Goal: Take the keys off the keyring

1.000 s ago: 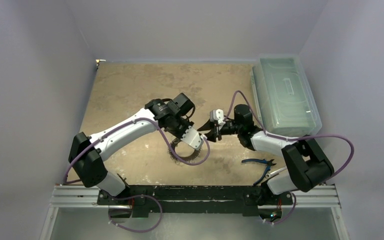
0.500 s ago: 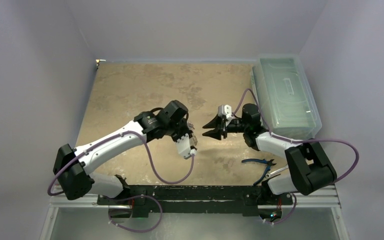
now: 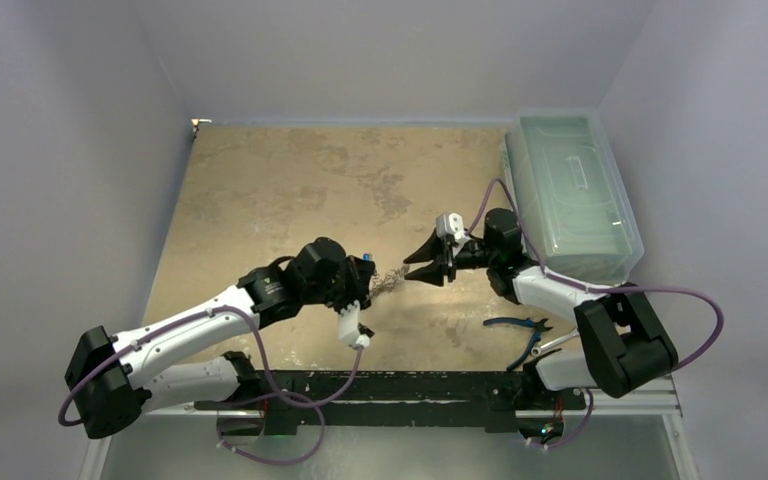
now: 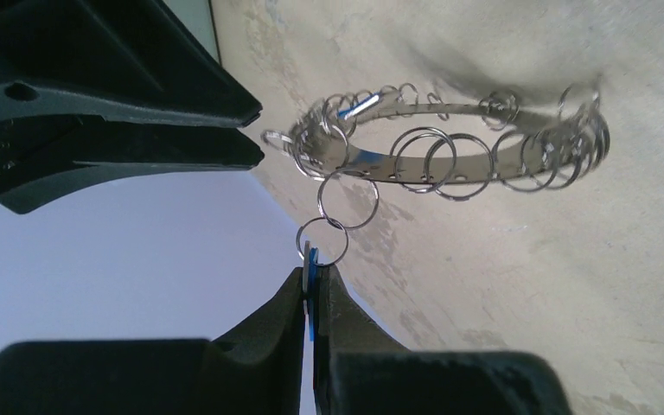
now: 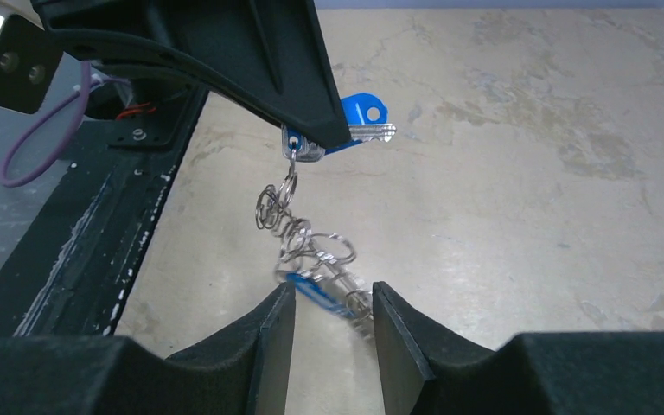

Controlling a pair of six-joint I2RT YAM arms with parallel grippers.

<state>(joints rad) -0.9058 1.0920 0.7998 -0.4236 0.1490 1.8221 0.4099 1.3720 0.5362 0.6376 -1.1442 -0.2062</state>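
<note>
My left gripper is shut on a blue-headed key and a thin silver key beside it. A short chain of small rings links them to the keyring, a large grey band fringed with small rings and a few keys, which hangs in the air. In the top view the left gripper holds the keyring up in front of my right gripper. The right gripper is open and empty, its fingertips just short of the dangling keyring. The held blue key also shows there.
A clear plastic box stands at the back right. Blue-handled pliers and a silver wrench lie by the right arm's base. The black base rail runs along the near edge.
My left arm has drawn back towards the near left and turned the keyring, so it now hangs between the grippers. The right gripper has shifted slightly.
</note>
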